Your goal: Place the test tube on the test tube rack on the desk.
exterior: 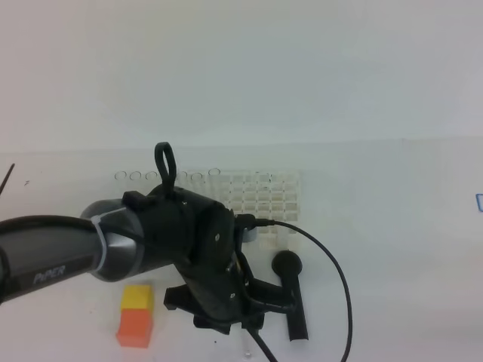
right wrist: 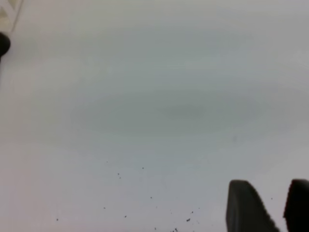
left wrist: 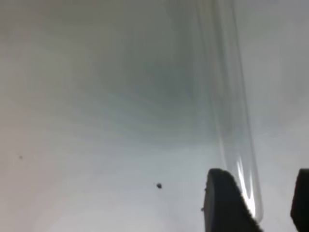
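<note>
Lying flat on the desk [left wrist: 96, 121] between the apart fingers of the left tool [left wrist: 258, 203], the test tube [left wrist: 231, 121] may roll aside if one finger touches first; right tool [right wrist: 268, 208] also stands apart, empty

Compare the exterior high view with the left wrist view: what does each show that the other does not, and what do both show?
Only the exterior high view shows the white lattice test tube rack, the orange-yellow block and the black round-headed stick. Only the left wrist view shows the slim clear glass test tube along its length, lying between the dark fingers of the left claw. Both show the plain white desk.
</note>
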